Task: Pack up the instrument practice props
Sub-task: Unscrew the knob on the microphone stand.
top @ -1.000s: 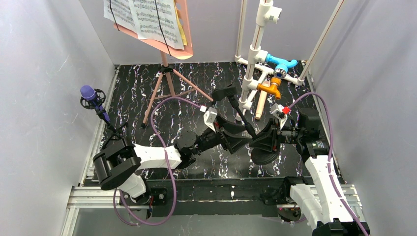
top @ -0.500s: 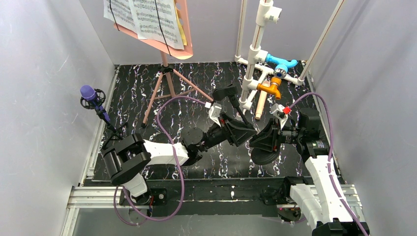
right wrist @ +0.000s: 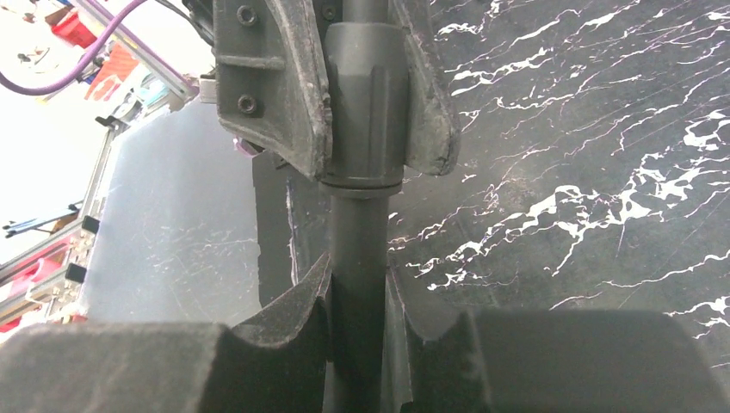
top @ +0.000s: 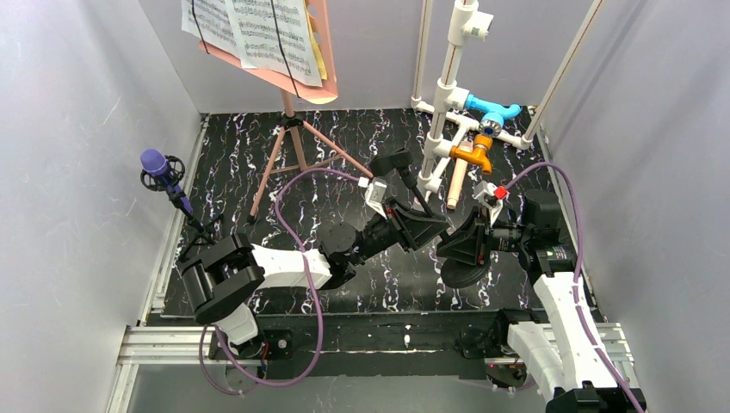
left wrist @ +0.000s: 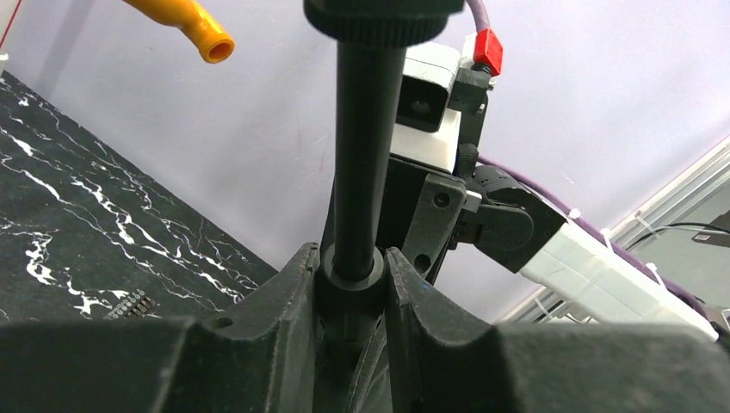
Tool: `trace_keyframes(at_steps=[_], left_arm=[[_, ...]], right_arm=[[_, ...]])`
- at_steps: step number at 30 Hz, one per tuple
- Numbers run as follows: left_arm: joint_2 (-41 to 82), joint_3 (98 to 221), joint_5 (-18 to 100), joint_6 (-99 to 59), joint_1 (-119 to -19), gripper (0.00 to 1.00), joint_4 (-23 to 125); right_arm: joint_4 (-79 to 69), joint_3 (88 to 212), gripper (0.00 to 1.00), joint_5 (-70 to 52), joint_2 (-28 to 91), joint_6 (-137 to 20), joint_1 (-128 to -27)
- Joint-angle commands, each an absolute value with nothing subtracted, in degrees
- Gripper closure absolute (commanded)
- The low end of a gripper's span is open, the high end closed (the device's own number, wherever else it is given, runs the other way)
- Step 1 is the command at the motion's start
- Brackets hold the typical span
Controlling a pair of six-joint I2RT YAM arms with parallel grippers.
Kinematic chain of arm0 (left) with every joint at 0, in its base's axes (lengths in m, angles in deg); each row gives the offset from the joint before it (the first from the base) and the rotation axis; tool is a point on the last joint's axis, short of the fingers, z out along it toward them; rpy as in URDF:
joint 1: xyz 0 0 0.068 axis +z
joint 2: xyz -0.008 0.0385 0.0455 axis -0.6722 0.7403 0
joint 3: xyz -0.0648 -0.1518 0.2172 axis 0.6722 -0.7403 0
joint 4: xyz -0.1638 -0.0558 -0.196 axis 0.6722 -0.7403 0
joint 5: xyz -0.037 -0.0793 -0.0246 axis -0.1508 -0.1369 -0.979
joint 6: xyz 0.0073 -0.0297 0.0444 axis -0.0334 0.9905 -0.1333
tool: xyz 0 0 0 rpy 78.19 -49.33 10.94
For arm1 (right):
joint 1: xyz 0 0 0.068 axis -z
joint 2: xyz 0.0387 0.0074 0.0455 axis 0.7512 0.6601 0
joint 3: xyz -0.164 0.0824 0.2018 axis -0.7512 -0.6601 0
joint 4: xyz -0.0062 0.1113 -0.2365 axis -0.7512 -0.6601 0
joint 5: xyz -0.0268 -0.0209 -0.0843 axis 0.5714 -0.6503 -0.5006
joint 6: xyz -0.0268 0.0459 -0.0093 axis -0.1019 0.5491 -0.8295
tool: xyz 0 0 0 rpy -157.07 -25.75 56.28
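Observation:
A black stand (top: 419, 191) leans over the marbled mat, with its round base (top: 460, 271) near the front and an empty clamp (top: 398, 161) at its top. My left gripper (top: 428, 225) (left wrist: 349, 254) is shut on the stand's thick collar (left wrist: 349, 280), and both fingers press against it. My right gripper (top: 454, 243) (right wrist: 357, 275) is shut on the thinner pole (right wrist: 357, 249) just below. The pink sheet-music holder (top: 291, 129) stands at the back, holding printed pages (top: 258, 30). At the left, a purple microphone (top: 155, 163) sits on a small black tripod (top: 202, 228).
A white pipe frame (top: 448, 86) with blue (top: 495, 112) and orange fittings (top: 473, 155) stands at the back right. A beige microphone (top: 455, 182) lies at its foot. Grey walls close in both sides. The orange fitting (left wrist: 185, 21) also shows in the left wrist view.
My left arm has shifted slightly at the stand and its jaws have closed on the collar. The right arm and the stand have not moved.

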State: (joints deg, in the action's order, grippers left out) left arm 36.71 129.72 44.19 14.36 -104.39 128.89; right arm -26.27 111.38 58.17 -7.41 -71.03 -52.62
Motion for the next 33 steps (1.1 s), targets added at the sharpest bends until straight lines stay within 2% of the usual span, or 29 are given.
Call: trace_keyframes(at_steps=[1,6,12,16,21,24,28,29,30,31,33], left_arm=[[34.48,129.32,49.17,17.05,-103.86,1.00,130.67],[29.28,128.39,60.68,19.25,-106.84,1.00,122.92],[22.42,137.49,80.14,21.28,-113.77,1.00,91.67],[23.90,151.08,89.68,30.39,-117.15,1.00,62.48],[34.92,174.79,90.23,46.92,-117.47,1.00,24.17],[39.82,181.32,88.71,48.25,-118.10,1.00,20.64],[41.47,183.10,87.96,44.52,-118.89,1.00,21.67],[40.92,182.24,88.03,42.87,-118.99,0.89,22.78],[39.78,180.97,88.03,41.72,-119.12,0.66,23.79],[38.39,179.10,87.73,40.58,-119.22,0.48,25.47],[34.30,173.63,87.24,36.16,-119.28,0.24,31.03]], right_arm=[[-23.80,112.17,0.99,58.08,-8.22,-71.44,-52.57],[-26.32,113.64,0.99,46.54,-8.21,-72.40,-52.57],[-28.08,116.36,0.99,33.58,-8.69,-73.62,-52.65],[-28.75,117.67,0.99,26.27,-10.01,-75.59,-52.72],[-29.34,117.70,0.99,19.97,-11.52,-78.39,-53.16],[-30.16,117.60,0.99,18.81,-12.56,-79.85,-53.26],[-30.43,116.88,0.99,19.19,-13.09,-79.52,-53.22],[-29.91,116.21,0.99,20.39,-13.12,-78.49,-53.26],[-29.07,115.71,0.99,21.80,-13.23,-77.18,-53.26],[-26.52,115.00,0.99,23.53,-13.41,-75.11,-53.19],[-21.34,113.58,0.99,27.10,-13.84,-68.56,-53.11]])
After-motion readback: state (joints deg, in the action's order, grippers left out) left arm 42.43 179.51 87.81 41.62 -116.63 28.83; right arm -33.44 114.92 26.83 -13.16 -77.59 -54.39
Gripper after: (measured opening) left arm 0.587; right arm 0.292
